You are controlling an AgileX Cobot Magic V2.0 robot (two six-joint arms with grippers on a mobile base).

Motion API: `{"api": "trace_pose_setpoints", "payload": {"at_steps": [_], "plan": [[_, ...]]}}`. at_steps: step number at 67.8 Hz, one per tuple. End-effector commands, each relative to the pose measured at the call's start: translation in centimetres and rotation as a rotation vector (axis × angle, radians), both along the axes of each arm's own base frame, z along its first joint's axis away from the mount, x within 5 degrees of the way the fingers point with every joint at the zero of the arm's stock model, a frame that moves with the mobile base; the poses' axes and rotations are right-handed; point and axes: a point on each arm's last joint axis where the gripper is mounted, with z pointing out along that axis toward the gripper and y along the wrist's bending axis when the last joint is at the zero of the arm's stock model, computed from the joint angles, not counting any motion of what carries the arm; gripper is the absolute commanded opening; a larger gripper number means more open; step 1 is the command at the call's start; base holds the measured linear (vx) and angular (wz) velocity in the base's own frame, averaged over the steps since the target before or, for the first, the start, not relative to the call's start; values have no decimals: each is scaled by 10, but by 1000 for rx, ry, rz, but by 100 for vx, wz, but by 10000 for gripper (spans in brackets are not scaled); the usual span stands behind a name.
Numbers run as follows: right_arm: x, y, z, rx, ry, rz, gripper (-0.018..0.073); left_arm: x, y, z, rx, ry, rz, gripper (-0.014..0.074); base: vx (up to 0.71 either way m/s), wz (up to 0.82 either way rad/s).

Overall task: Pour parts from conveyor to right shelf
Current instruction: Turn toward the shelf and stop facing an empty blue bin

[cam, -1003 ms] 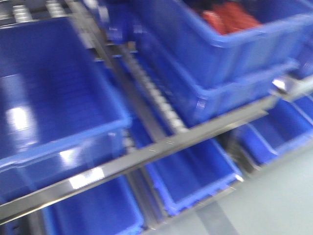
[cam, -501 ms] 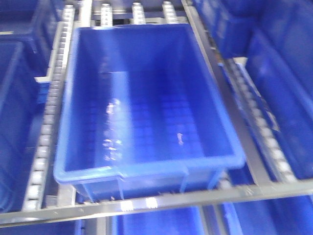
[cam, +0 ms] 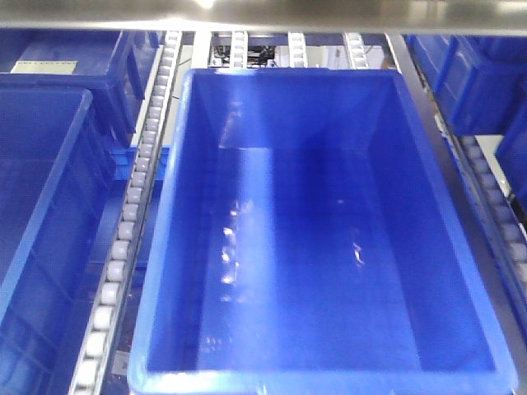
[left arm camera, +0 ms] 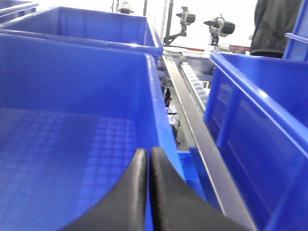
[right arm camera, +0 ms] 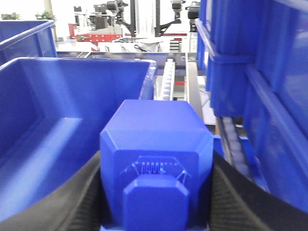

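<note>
Pickup and carry look done; drop into bin not yet done.
- Block (right arm camera: pixel 156 144) at shelf (cam: pixel 123 239), right claw (right arm camera: pixel 156 192) clamped on its sides, near rim of big blue bin (cam: pixel 165 247).
- Front view shows no block on bin floor.
- Left claw (left arm camera: pixel 147 192) pinched together, holding nothing, low by a bin wall; which bin unclear.
- Block: bright blue, chunky, bevelled corners, stud facing wrist camera.

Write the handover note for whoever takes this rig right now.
Left gripper: jaws shut, empty.
Right gripper: shut on the blue part, next to a blue bin.
Centre bin on the shelf: no part shows inside.
Done: part picked and carried to the shelf.
Left: drop it into a bin. Conveyor rollers are in view.
</note>
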Motion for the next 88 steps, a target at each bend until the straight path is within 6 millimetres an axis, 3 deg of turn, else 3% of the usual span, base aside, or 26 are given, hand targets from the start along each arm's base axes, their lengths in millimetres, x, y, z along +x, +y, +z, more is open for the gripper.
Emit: {"api": "trace_pose_setpoints", "payload": {"at_steps": [1,88], "plan": [[-1,0,15,-5,-92,-1,-4,0,0,0,-16,-60,-6,-6,15,11],[-1,0,15,-5,-92,-1,-4,0,0,0,-16,-60,-6,-6,5,1]]}}
